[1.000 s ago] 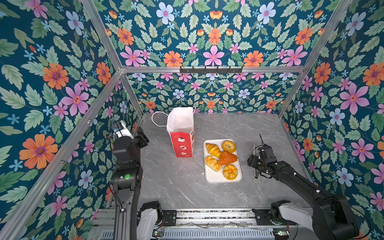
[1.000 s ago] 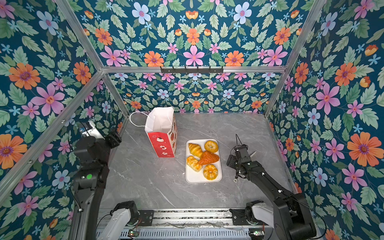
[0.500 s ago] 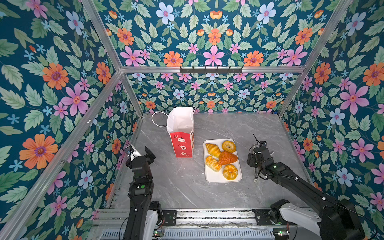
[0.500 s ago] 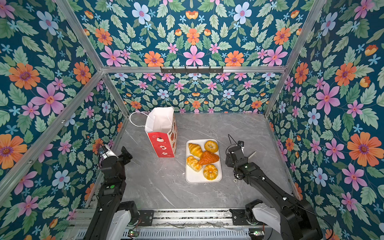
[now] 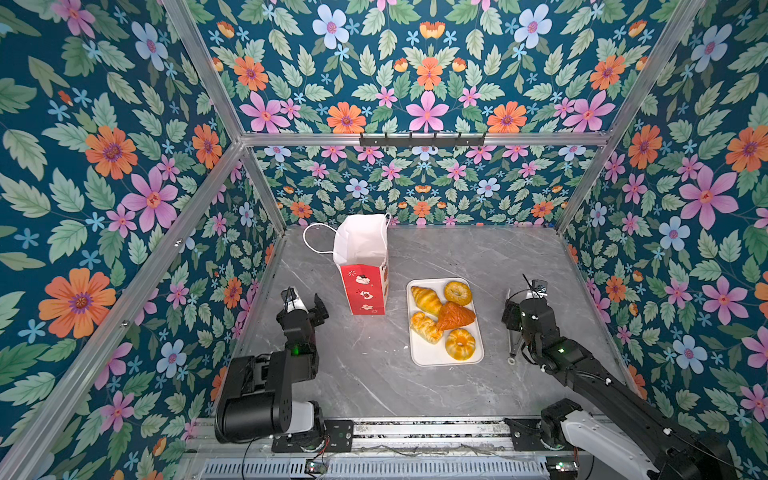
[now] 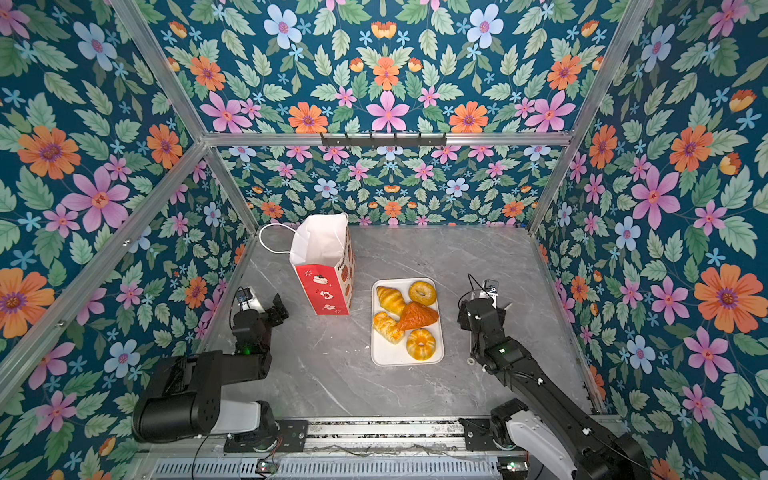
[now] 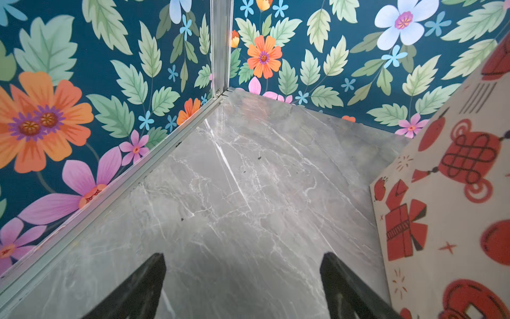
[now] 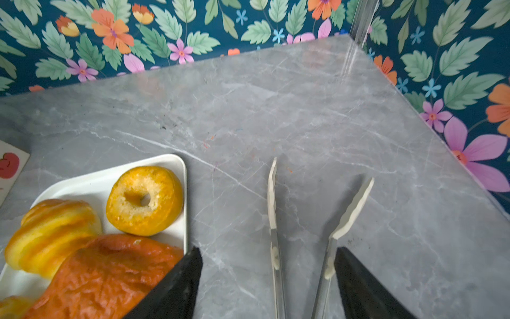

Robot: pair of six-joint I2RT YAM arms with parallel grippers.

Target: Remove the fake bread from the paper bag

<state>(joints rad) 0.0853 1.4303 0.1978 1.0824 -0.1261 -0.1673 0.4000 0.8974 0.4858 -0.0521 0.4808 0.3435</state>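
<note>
- Paper bag: stands upright on the grey desk, left of centre in both top views, with its white mouth open upward. One cord handle loops out to the left of the frame.
- Fake bread: all five pieces lie on a white tray, just right of the bag and apart from it.
- Layout on the tray: a bagel at upper right, a croissant at upper left, the orange-brown triangular piece in the middle, a second croissant at lower left, and a second bagel at lower right.
- Left gripper: its fingers stand wide apart with only bare desk between them. It sits low at the left of the top views, near the bag but not touching it. In the wrist view the bag's printed side fills the right edge.
- Right gripper: its fingers are apart, at the right of the tray. Metal tongs show between them, with a clear gap on the tray side. Contact on the other side cannot be told.
</note>
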